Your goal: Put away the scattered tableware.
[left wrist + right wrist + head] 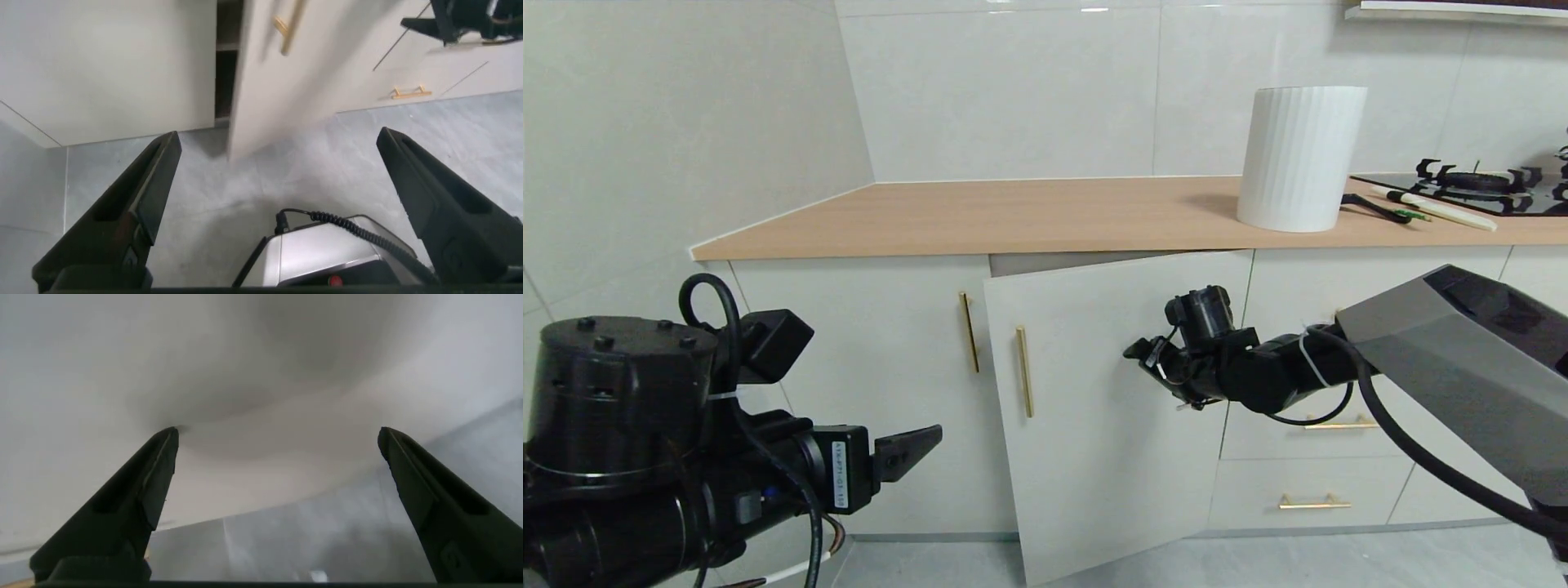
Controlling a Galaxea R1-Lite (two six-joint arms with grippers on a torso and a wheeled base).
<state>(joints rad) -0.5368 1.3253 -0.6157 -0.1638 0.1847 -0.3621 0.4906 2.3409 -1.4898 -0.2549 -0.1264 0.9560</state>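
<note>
On the wooden counter (1013, 216) stands a tall white ribbed holder (1303, 159). Just right of it lie a black-handled utensil (1376, 209) and a thick, pale stick-like utensil. Below the counter, a white cabinet door (1111, 408) with a gold handle (1023, 371) hangs partly open. My right gripper (1147, 355) (278, 433) is open, close against the face of that door near its hinge side. My left gripper (907, 453) (278, 139) is open and holds nothing, low at the left above the floor, away from the cabinets.
A black gas hob (1478, 184) sits at the counter's far right. A shut cabinet door (866, 384) is left of the open one, and drawers with gold handles (1313, 502) are to its right. Grey floor (327, 180) lies below.
</note>
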